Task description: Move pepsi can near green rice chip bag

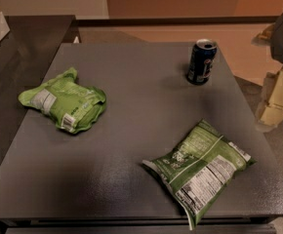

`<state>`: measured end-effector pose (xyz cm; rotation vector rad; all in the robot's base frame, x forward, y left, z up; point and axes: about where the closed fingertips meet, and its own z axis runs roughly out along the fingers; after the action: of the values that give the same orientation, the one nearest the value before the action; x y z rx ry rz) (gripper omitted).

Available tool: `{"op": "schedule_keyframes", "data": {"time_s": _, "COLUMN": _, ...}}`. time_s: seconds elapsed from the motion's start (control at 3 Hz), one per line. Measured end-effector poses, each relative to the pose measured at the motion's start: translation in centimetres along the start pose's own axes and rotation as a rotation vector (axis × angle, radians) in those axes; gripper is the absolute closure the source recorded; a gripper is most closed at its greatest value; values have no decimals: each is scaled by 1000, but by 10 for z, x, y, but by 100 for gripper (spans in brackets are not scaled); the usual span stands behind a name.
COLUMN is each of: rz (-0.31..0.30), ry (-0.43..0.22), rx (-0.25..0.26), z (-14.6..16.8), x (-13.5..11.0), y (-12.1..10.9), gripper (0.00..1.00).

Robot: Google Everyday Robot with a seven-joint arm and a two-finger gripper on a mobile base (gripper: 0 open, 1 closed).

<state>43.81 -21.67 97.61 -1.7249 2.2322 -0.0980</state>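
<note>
The pepsi can (201, 61) is dark blue with a silver top and stands upright near the far right edge of the grey table (141, 96). The green rice chip bag (63, 100) is puffy and lime green with a whitish label, and lies at the table's left side, well apart from the can. My gripper (279, 97) is a cream-coloured shape at the right edge of the view, off the table and to the right of the can, holding nothing that I can see.
A larger, flatter, darker green bag (200, 165) with a white nutrition panel lies at the front right of the table. A dark counter (14, 48) stands to the left. Tan floor (239, 43) lies beyond the far edge.
</note>
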Motion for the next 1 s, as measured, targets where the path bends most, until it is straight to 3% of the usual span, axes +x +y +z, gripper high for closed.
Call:
{"op": "schedule_keyframes", "data": {"time_s": 0.67, "rz": 36, "ry": -14, "rx": 27, "z": 3, "x": -2, "y": -7, "gripper": 0}}
{"op": "schedule_keyframes", "data": {"time_s": 1.0, "rz": 112, "ry": -64, "rx": 64, "z": 11, "x": -1, "y": -27, "gripper": 0}}
